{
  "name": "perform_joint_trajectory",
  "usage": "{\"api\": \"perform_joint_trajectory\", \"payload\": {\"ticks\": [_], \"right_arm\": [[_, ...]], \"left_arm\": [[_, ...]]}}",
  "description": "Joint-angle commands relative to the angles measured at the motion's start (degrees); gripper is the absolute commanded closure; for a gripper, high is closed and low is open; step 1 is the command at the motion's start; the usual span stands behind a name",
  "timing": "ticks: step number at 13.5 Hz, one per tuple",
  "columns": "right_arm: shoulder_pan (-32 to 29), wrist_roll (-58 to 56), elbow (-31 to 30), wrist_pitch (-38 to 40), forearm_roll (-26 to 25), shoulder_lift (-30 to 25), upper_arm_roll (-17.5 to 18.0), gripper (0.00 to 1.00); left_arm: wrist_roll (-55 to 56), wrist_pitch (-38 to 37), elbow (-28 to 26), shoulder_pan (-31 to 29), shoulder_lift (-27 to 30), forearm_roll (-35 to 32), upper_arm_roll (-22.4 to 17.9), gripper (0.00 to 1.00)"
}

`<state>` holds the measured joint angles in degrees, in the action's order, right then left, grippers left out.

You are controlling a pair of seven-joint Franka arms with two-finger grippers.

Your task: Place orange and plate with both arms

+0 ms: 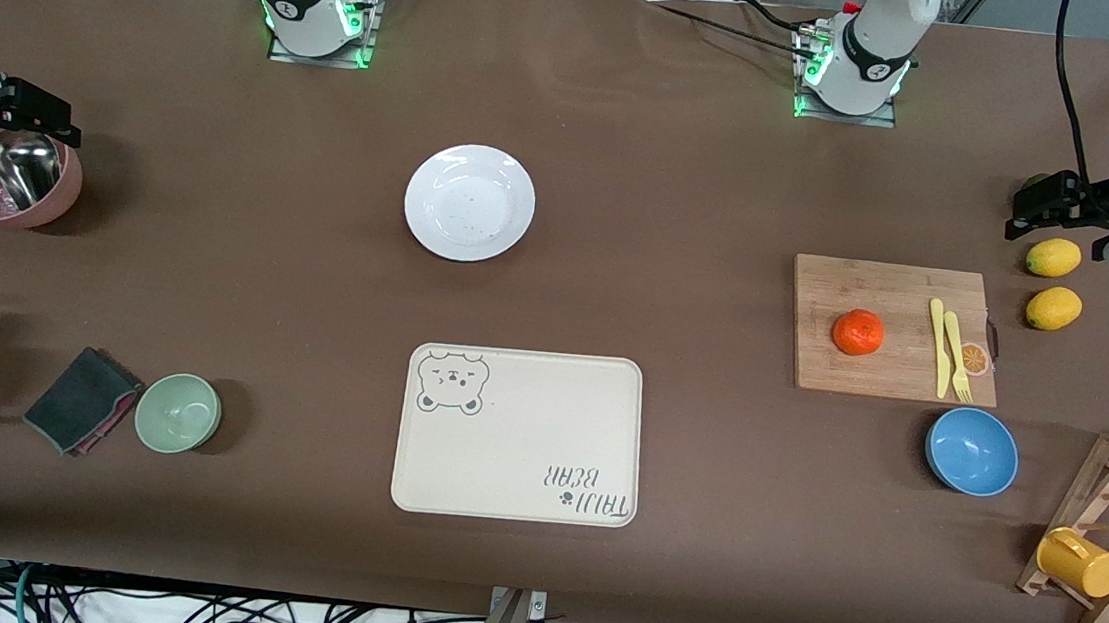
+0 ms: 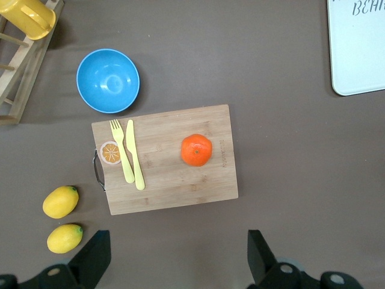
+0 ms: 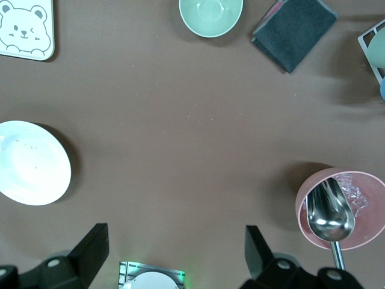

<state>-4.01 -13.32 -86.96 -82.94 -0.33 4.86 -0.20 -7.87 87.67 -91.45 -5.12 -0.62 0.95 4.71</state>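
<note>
Care suited the first reach, since the left claw (image 1: 1030,208) hung open over the lemons (image 1: 1053,258) and the right claw (image 1: 25,110) open over a pink bowl (image 1: 8,188), the orange (image 1: 858,332) on a board (image 1: 893,281), the plate (image 1: 470,203) bare on the counter (image 1: 628,157).

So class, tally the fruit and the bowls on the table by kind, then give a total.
Orange: 1
Lemons: 2
Bowls, green, blue, pink: 3
Total: 6
</note>
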Motion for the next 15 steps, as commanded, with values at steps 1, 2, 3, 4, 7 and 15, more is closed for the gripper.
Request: {"api": "perform_joint_trajectory", "payload": {"ticks": [1,2,3,4,7,15], "right_arm": [[0.1,0.0,0.9,1.0,-0.6,0.2,0.0,0.0],[0.1,0.0,1.0,1.0,-0.6,0.2,0.0,0.0],[0.2,0.0,0.9,1.0,-0.6,0.2,0.0,0.0],[0.2,0.0,1.0,1.0,-0.6,0.2,0.0,0.0],[0.2,0.0,0.9,1.0,-0.6,0.2,0.1,0.0],[0.3,0.6,1.1,0.1,-0.6,1.1,0.1,0.0]], "left_arm": [[-1.2,0.0,0.8,-0.1,-0.4,0.5,-0.1,0.0],[-1.2,0.0,0.8,-0.1,-0.4,0.5,-0.1,0.0],[-1.2,0.0,0.8,-0.1,-0.4,0.5,-0.1,0.0],[-1.2,0.0,0.8,-0.1,-0.5,0.5,-0.1,0.0],[-1.2,0.0,0.9,-0.1,-0.7,0.5,-0.1,0.0],[-1.2,0.0,0.8,-0.1,-0.9,0.2,-0.1,0.0]]}}
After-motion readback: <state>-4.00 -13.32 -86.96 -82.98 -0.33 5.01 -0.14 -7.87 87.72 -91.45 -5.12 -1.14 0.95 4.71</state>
